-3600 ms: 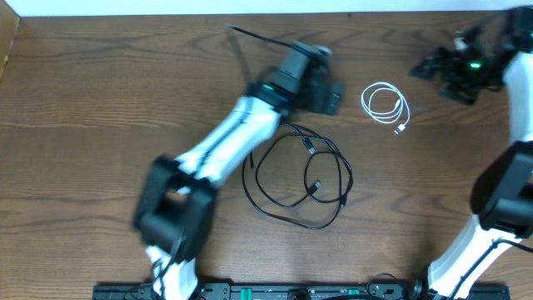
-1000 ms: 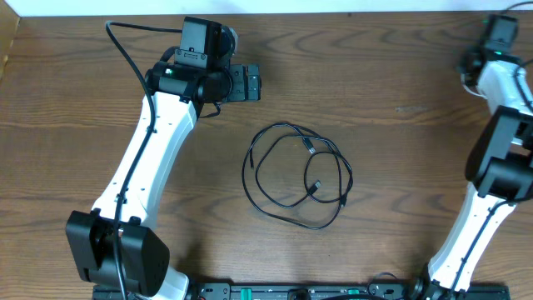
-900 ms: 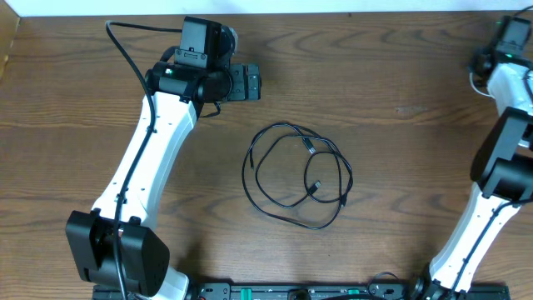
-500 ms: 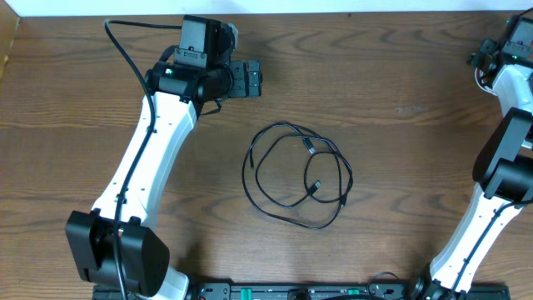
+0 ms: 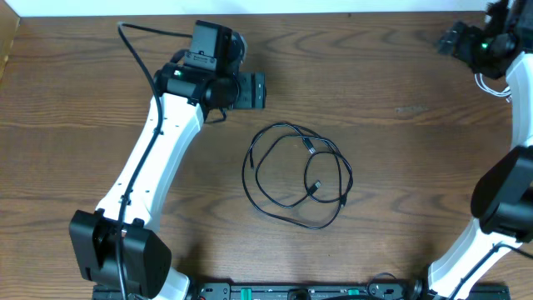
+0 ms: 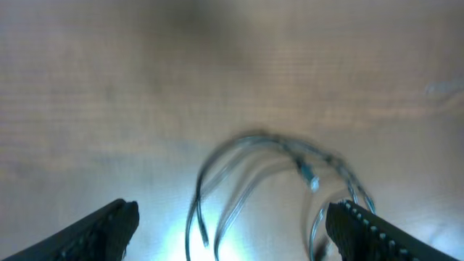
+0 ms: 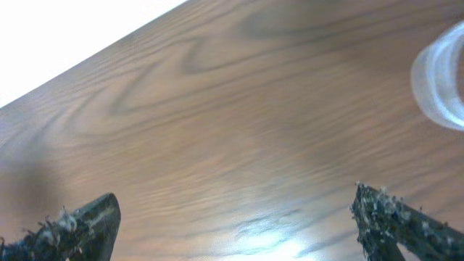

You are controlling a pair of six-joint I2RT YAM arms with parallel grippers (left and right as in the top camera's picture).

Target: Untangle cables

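Okay, I have the black cable mid-table, lying in loose overlapping loops with its small plugs inside the coil. My left gripper hangs just past the far side of it, nothing touching. On the left wrist feed the same cable is blurred but readable, curving up between the two fingertips, and the left gripper is spread wide with nothing in it.

Over to the right: the right gripper is up at the far right corner, well apart from the black cable. On its wrist feed the right gripper is also spread wide, with bare wood between the tips. The white cable shows as a blurred loop at the right edge of that feed. From overhead I get only thin white loops peeking out beside the right arm. I cannot tell if the arm touches them.
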